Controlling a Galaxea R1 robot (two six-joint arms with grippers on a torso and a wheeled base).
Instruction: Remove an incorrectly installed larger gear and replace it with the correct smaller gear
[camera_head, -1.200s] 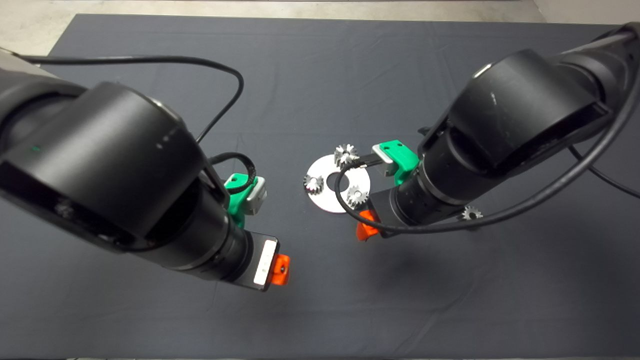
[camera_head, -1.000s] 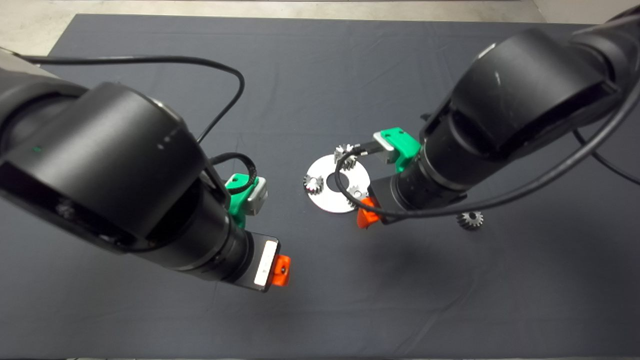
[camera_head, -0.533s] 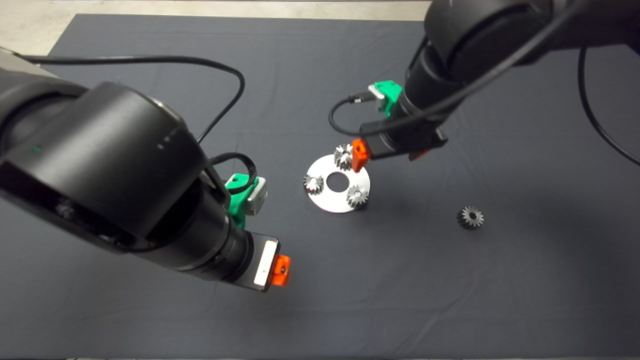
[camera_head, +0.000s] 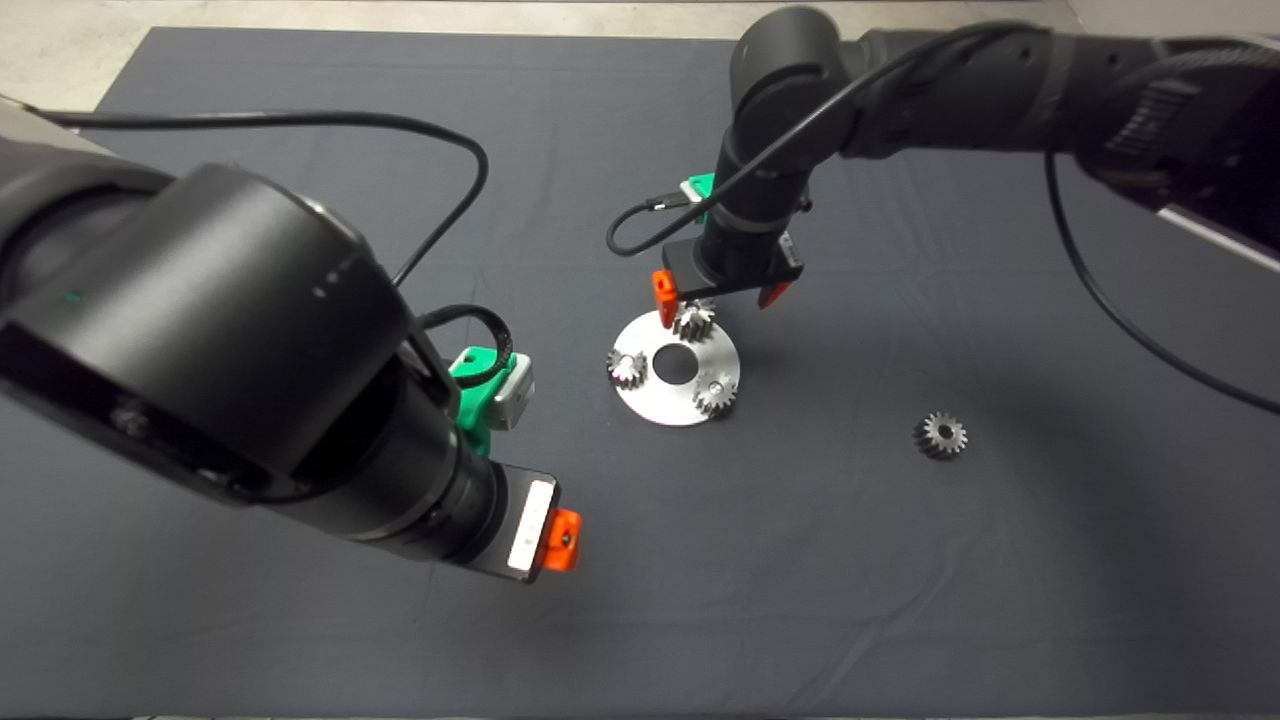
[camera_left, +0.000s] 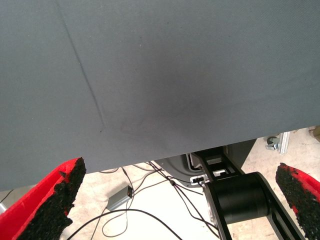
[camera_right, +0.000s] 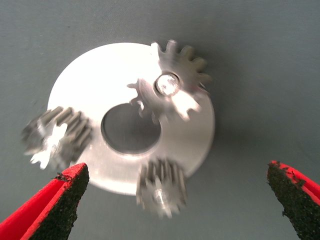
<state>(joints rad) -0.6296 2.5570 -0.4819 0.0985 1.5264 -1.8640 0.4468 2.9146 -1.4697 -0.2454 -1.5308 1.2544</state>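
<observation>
Right gripper (camera_head: 718, 295) hangs over the far part of the round metal plate (camera_head: 660, 405), pointing down at the dark mat (camera_head: 300, 640). Its fingers (camera_right: 55, 205) are spread wide and hold nothing.

Position of the work:
- Larger gear (camera_head: 693, 320) sits on the plate directly beneath this gripper. In the right wrist view it shows the coarsest, widest teeth of the three mounted gears, with a bright pin (camera_right: 167, 85) through its centre hole. On that evidence it is judged to be the wrongly fitted part.
- The gear lies below the tool and between the two fingers, touching neither. From above it appears closer to one finger than to the other.
- The pin stands upright, so the gear's axis runs up toward the gripper. Removal will probably call for a straight descent, closure across the teeth, and a straight lift off the pin.
- Two small gears (camera_head: 627, 367) occupy the other positions on the plate, just beside the target. A wide closing stroke risks striking them.
- Smaller gear (camera_head: 940, 435) lies loose and flat on the mat, well apart from the plate, on the right gripper's own arm side. It is judged to be the replacement.

Left gripper (camera_head: 545, 530) is parked well away from the plate, fingers spread wide and empty. The right arm is the nearer one to both gears.
</observation>
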